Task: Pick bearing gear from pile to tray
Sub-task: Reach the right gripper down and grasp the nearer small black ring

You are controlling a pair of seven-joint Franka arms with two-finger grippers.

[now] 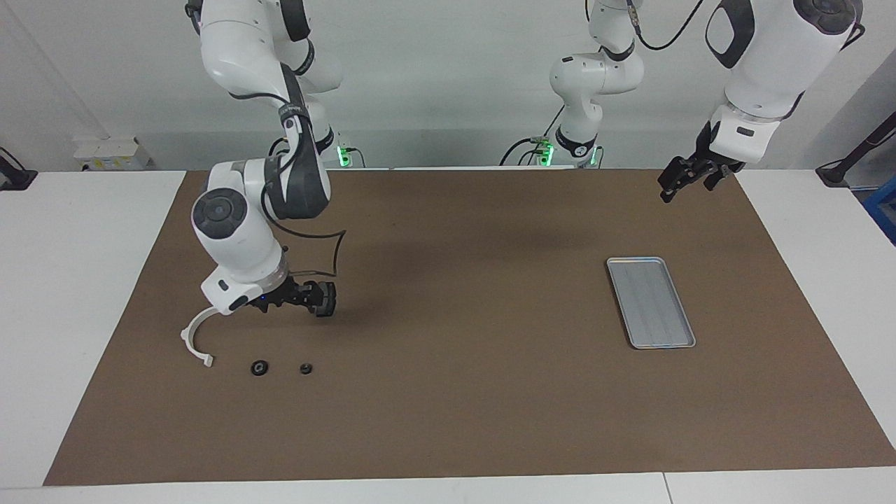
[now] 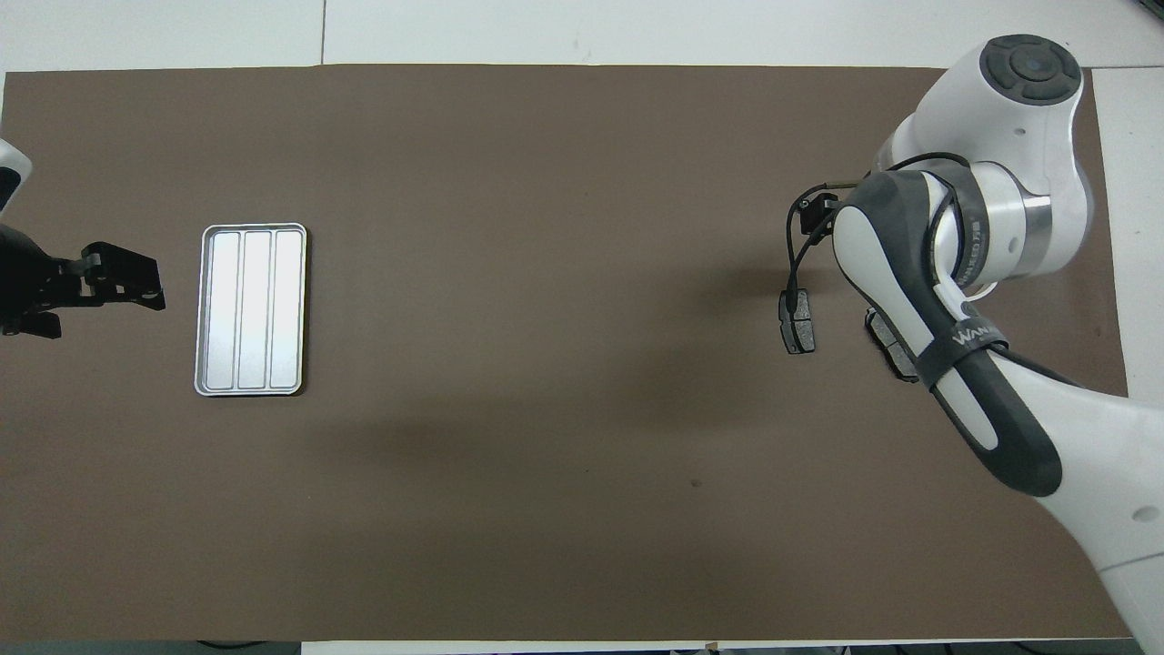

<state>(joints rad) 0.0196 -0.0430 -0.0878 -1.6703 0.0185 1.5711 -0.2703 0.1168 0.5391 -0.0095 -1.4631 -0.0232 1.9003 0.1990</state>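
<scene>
The pile lies toward the right arm's end of the mat: a white curved bracket [image 1: 196, 336], two small black round pieces [image 1: 260, 367] [image 1: 306, 368] and a dark brake pad [image 1: 326, 299] [image 2: 797, 321]. A second brake pad [image 2: 889, 347] shows mostly under the right arm. My right gripper [image 1: 310, 295] is low over the mat, open and pointing down. My left gripper [image 1: 682, 183] [image 2: 123, 282] waits open and empty in the air beside the silver ribbed tray [image 1: 650, 302] [image 2: 251, 309], which holds nothing.
A brown mat [image 1: 462, 392] covers most of the white table. In the overhead view the right arm hides the bracket, the round pieces and its own gripper. A black cable [image 1: 336, 248] loops from the right wrist.
</scene>
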